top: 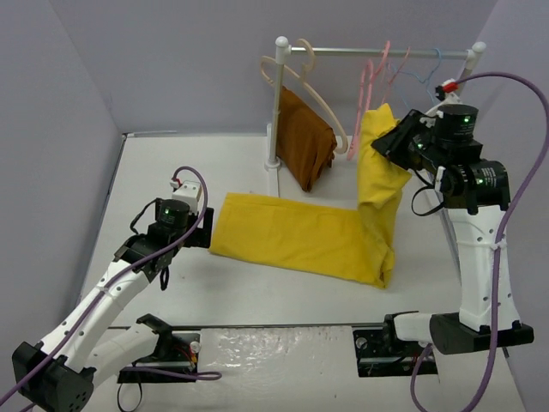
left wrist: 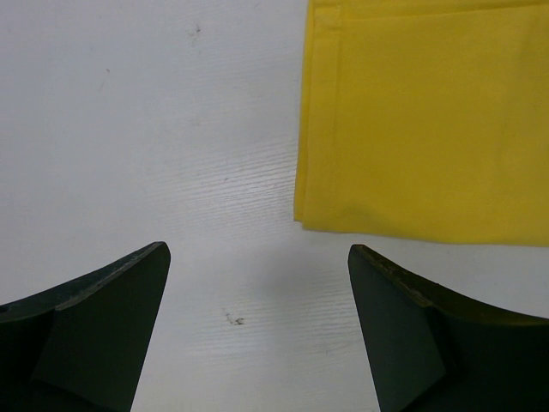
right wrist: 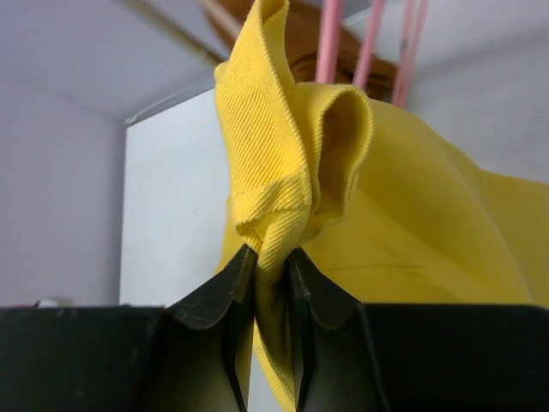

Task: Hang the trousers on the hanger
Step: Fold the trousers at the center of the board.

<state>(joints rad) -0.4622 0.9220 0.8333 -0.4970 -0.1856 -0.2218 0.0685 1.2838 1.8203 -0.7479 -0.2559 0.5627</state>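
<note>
The yellow trousers (top: 300,232) lie across the table, with their right end lifted up toward the rail. My right gripper (top: 390,137) is shut on that lifted end (right wrist: 274,215) and holds it just in front of the pink hanger (top: 367,96). The hanger's pink bars (right wrist: 329,43) rise right behind the bunched cloth in the right wrist view. My left gripper (top: 202,233) is open and empty, low over the table by the trousers' left end (left wrist: 429,120). Its fingers (left wrist: 103,318) stand wide apart over bare table.
A white rail stand (top: 276,112) at the back holds a thick beige hanger (top: 300,77) with rust-brown cloth (top: 304,142), a second pink hanger (top: 401,64) and a light blue hanger (top: 429,73). Grey walls close in the left, back and right.
</note>
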